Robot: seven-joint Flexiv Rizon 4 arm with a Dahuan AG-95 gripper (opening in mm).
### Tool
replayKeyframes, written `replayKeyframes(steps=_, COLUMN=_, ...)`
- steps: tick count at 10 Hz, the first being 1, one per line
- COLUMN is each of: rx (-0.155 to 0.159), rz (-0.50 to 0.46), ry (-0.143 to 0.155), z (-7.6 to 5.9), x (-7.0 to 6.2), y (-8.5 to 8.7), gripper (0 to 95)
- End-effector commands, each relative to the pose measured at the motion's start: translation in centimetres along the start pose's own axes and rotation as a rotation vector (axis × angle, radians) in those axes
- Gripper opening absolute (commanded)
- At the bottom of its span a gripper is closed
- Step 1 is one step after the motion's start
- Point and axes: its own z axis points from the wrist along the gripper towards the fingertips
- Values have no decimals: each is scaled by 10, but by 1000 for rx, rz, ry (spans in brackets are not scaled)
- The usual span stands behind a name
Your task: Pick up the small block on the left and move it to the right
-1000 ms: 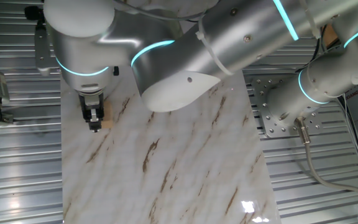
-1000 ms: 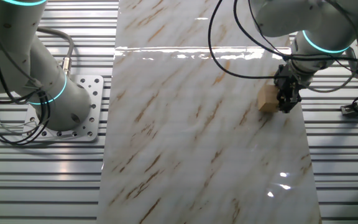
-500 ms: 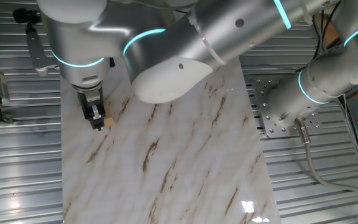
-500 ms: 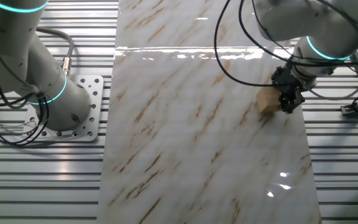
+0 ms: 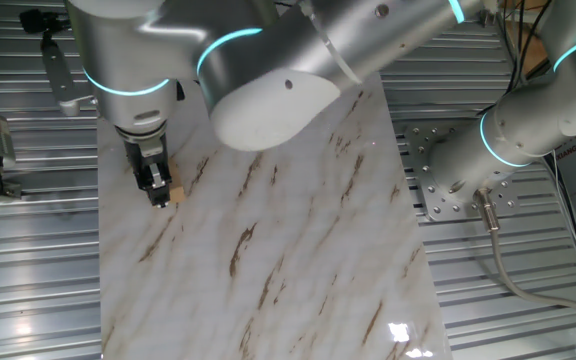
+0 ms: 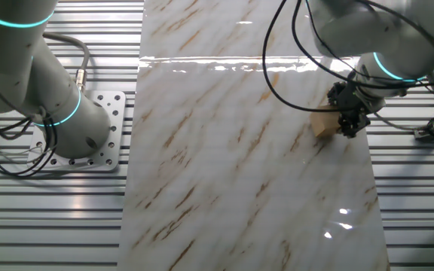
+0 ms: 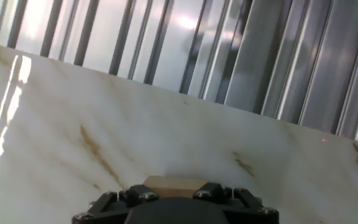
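Wood colour: the small block point(image 6: 323, 123) is light tan, plain, with no marks on it.
Shape: it is a little cube with flat sides, and it looks about as wide as the black fingers next to it.
Where it is: it sits near one long edge of the marble table top point(image 6: 224, 165), close to the ribbed metal floor point(image 6: 51, 218).
Gripper: the black gripper point(image 5: 155, 188) is down at the block, with its fingers right at the block's sides.
Grip: the fingers look closed on the block, and the block seems pinched between them.
Hand view: only a thin tan strip of the block point(image 7: 174, 183) shows above the black gripper body point(image 7: 176, 204), so the block is tucked in between the fingers.
Why held so: a grip on two flat sides likely keeps the cube from slipping when it is lifted.
On the table or up: it cannot be told if the block rests on the marble or is just off it.
Task so far: the block is at its starting side, so the carry across is not yet done.
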Motion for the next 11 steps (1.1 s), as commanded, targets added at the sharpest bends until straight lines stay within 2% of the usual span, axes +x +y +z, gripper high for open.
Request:
replayKeyframes(steps=1, rx=26, rz=60, ry=-11, z=0, x=1, y=0, gripper=0)
replayKeyframes(steps=4, rx=57, rz=106, ry=-10, z=0, x=1, y=0, gripper=0)
replayKeyframes(steps=6, rx=67, rz=133, ry=-8, z=0, x=1, y=0, gripper=0)
replayKeyframes(steps=9, rx=89, rz=136, ry=-17, z=3, x=-1, y=4, gripper=0)
replayKeyframes(steps=10, rx=105, rz=134, ry=-18, z=3, x=-3, y=6, gripper=0)
replayKeyframes(steps=11, rx=100, rz=111, ry=-18, z=1, x=-2, y=1, gripper=0)
